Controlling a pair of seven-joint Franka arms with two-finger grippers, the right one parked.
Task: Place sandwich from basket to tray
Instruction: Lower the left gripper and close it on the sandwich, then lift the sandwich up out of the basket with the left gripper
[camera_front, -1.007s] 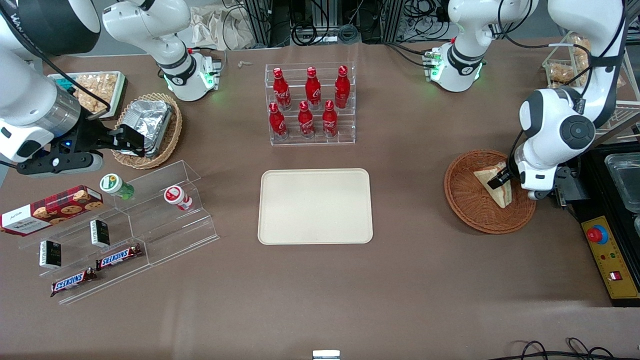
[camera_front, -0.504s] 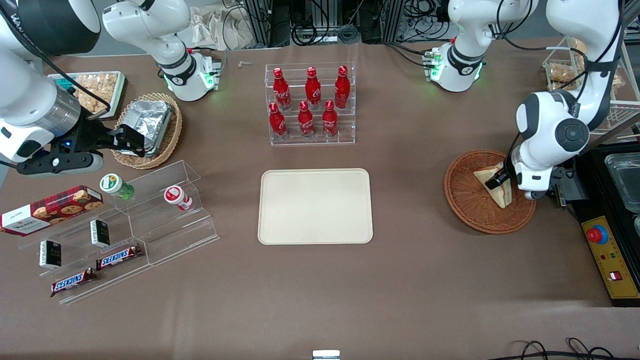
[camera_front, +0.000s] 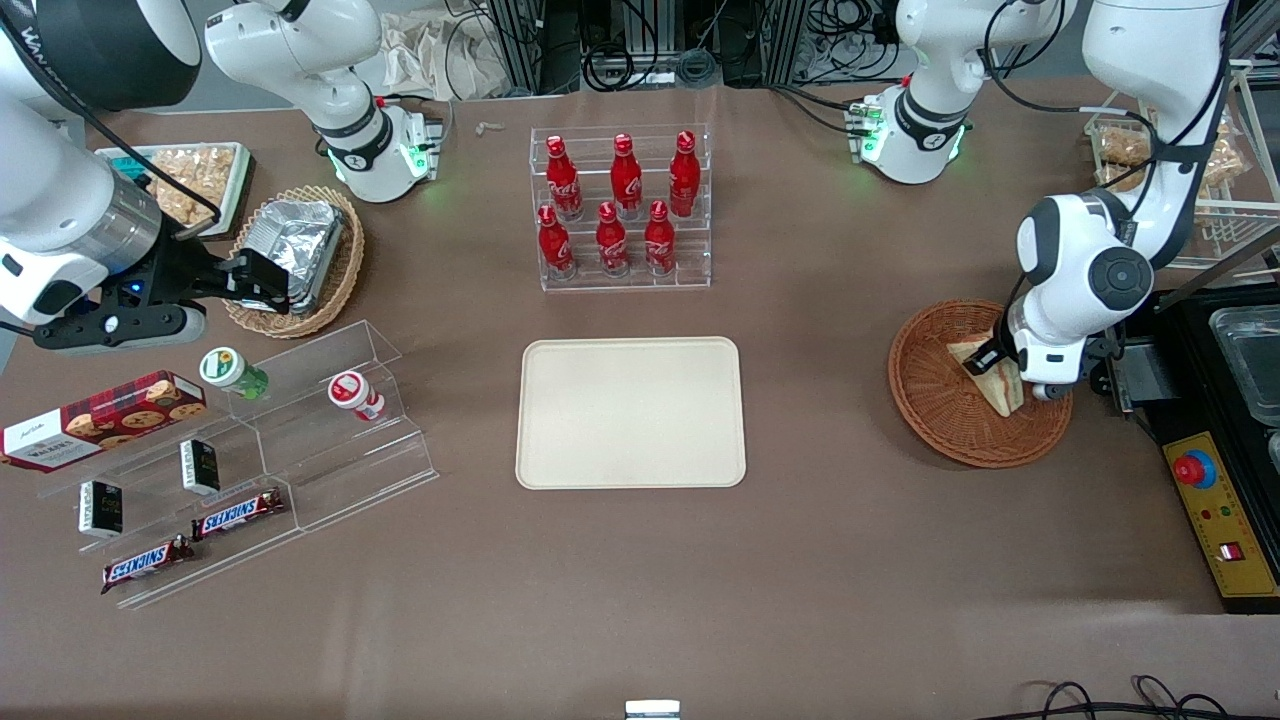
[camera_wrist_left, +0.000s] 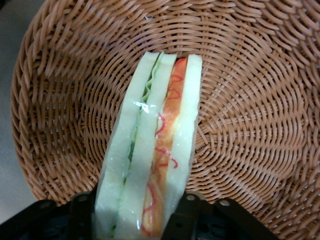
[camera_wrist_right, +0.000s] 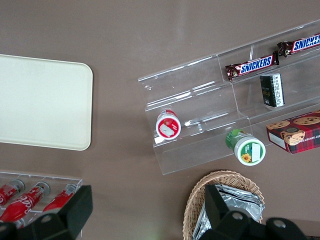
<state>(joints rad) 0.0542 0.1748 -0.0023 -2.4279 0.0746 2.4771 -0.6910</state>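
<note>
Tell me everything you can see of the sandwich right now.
The sandwich is a triangular wedge of pale white bread in clear film, its cut edge showing green lettuce and a red-orange filling. It stands on edge in the basket, at the part nearer the working arm's end of the table. The gripper has a finger on each bread face, appearing closed on it. The sandwich has not left the basket floor. The tray holds nothing.

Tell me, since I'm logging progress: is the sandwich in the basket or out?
In. The sandwich sits on edge inside the basket, the gripper shut on its end; the tray is bare.
</note>
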